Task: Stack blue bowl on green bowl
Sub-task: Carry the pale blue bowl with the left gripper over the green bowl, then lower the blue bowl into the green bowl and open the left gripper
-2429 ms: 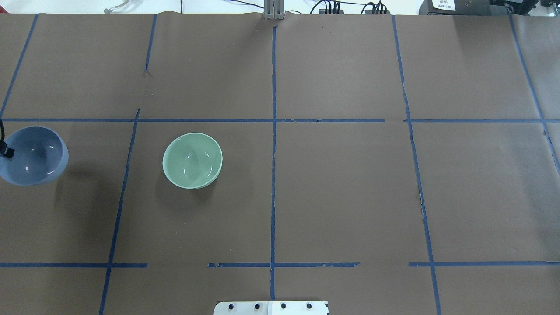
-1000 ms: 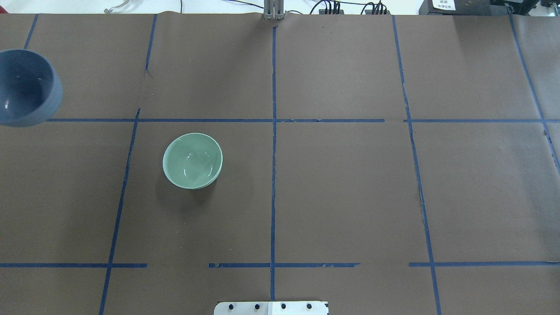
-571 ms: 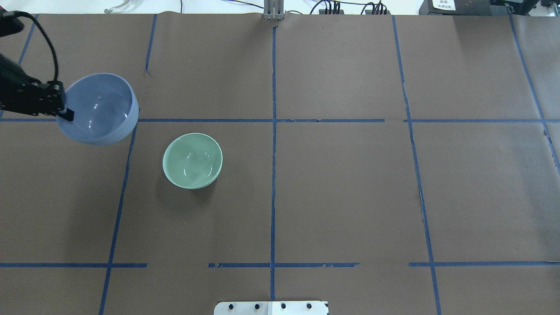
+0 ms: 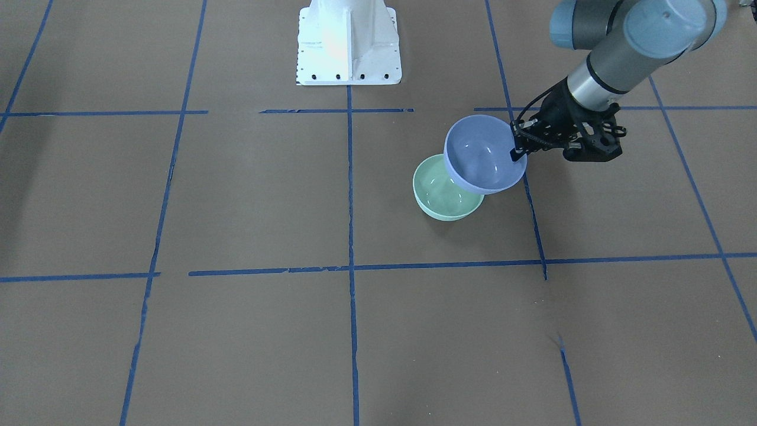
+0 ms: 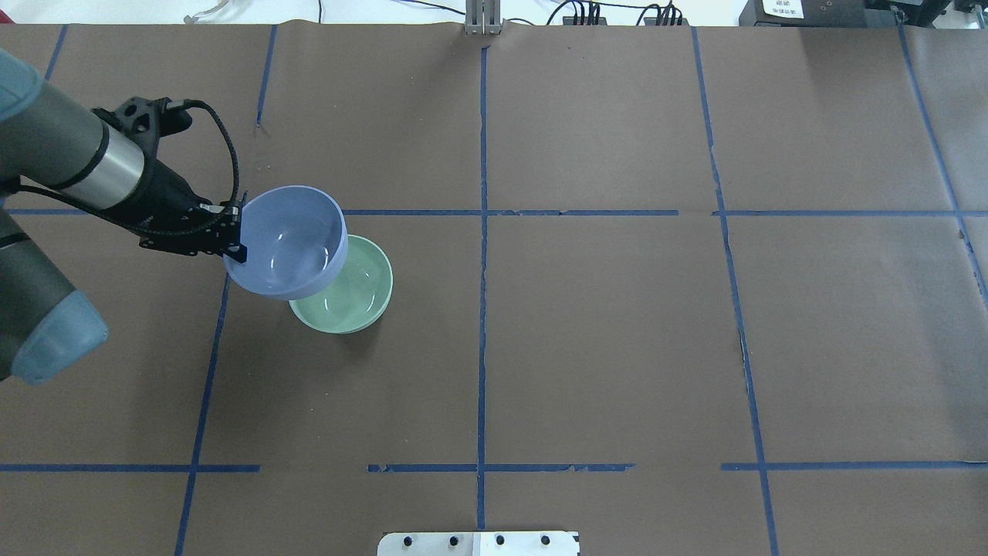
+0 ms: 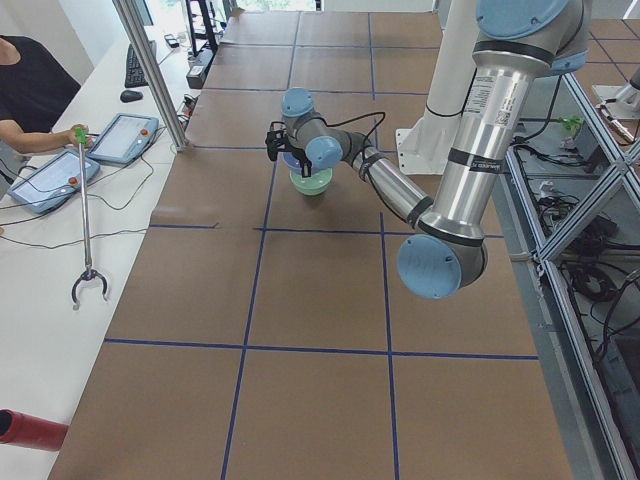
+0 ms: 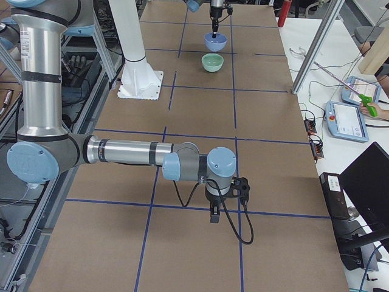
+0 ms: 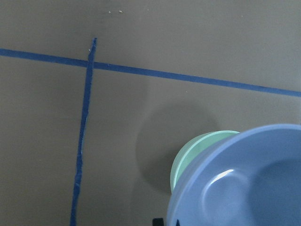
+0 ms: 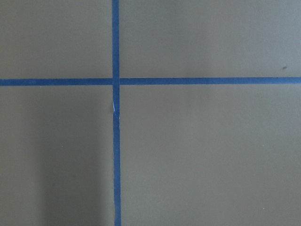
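The blue bowl (image 5: 289,243) hangs upright above the table, held by its rim in my left gripper (image 5: 238,235), which is shut on it. It overlaps the far-left part of the green bowl (image 5: 359,297), which stands on the brown table. In the front-facing view the blue bowl (image 4: 482,157) is above and to the right of the green bowl (image 4: 443,198), gripper (image 4: 516,151) at its right rim. The left wrist view shows the blue bowl (image 8: 244,183) over the green bowl (image 8: 193,153). My right gripper (image 7: 214,214) shows only in the exterior right view, low over the table; it is open.
Blue tape lines (image 5: 482,309) divide the brown table into squares. The white robot base (image 4: 348,41) stands at the table's robot side. An operator (image 6: 30,90) with a grabber stick and tablets sits along the far side bench.
The blue bowl, held by my left gripper, has risen from the table's left edge and travelled right; it now hangs partly over the green bowl. The green bowl has not moved.
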